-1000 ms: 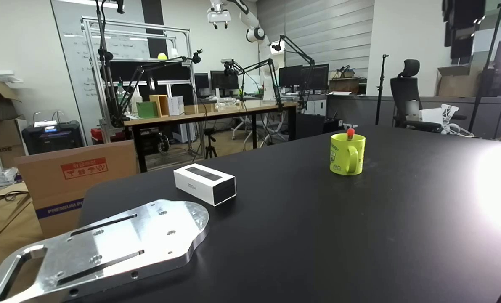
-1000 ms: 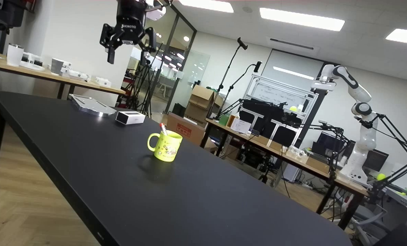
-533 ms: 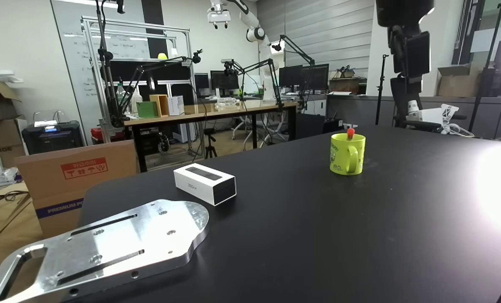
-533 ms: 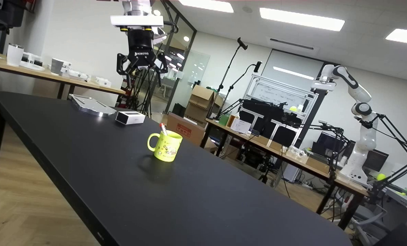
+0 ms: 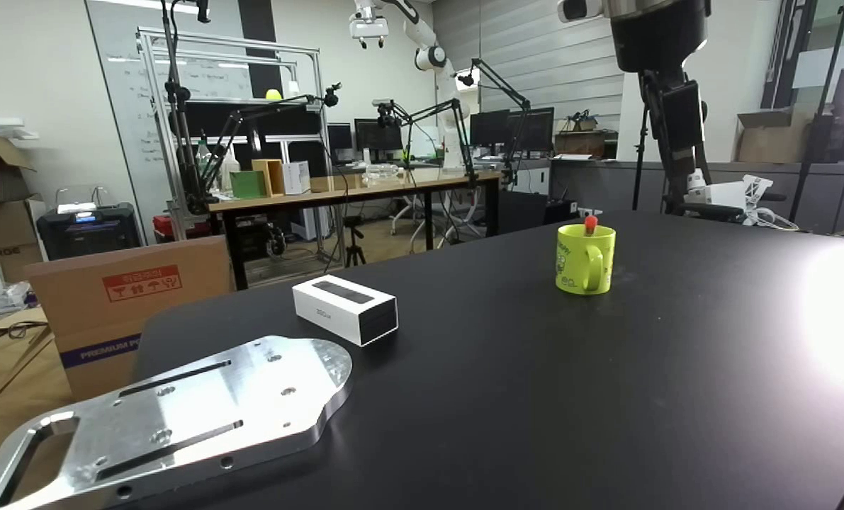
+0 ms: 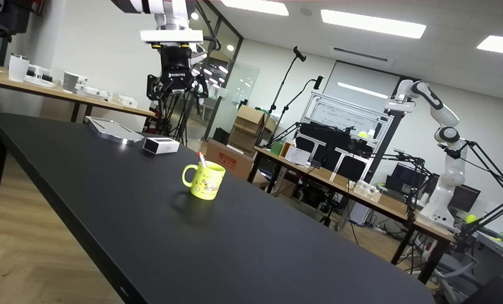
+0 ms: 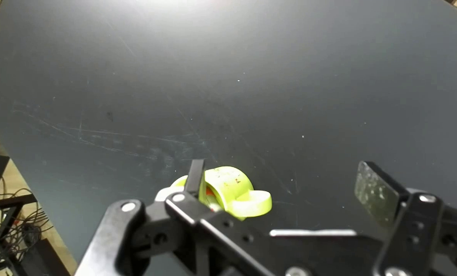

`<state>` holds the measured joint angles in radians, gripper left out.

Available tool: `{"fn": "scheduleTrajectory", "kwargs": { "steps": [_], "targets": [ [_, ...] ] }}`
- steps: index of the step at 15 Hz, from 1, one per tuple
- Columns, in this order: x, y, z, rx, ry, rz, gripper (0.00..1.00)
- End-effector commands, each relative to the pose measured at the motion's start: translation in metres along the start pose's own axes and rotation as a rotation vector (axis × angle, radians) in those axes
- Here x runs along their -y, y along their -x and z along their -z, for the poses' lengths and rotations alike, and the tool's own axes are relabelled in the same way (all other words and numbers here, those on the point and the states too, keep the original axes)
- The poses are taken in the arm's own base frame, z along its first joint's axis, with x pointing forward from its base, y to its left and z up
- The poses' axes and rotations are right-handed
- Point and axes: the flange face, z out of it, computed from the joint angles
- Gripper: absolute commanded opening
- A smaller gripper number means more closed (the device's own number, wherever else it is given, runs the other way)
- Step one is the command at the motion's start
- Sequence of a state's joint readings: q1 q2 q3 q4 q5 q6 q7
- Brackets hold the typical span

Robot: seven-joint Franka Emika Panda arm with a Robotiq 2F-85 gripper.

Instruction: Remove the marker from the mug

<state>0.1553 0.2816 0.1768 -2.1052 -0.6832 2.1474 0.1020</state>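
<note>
In an exterior view, the wide-spread claw (image 6: 180, 107) should go right, then down, pinching just the red-topped marker (image 6: 201, 158), not the mug (image 6: 207, 182).

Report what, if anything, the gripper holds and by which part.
Nothing is held: the gripper stands open, and the red-ended marker is in the yellow-green mug.

marker (image 6: 202, 159): lower part hidden | mug (image 7: 229, 182): part-covered, wrist view
</note>
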Motion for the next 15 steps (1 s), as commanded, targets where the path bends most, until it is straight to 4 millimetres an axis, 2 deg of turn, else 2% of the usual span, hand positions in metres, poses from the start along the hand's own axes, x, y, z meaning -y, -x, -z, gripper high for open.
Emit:
{"fn": "scheduleTrajectory", "kwargs": {
  "steps": [1, 4, 8, 15],
  "targets": [
    [0.000, 0.000, 0.001, 0.001, 0.000, 0.000, 1.00],
    [0.001, -0.002, 0.000, 0.016, 0.027, 0.006, 1.00],
    [-0.003, -0.016, -0.006, 0.004, 0.088, 0.010, 1.00],
    [-0.024, -0.045, -0.031, -0.009, 0.196, 0.036, 1.00]
  ]
}}
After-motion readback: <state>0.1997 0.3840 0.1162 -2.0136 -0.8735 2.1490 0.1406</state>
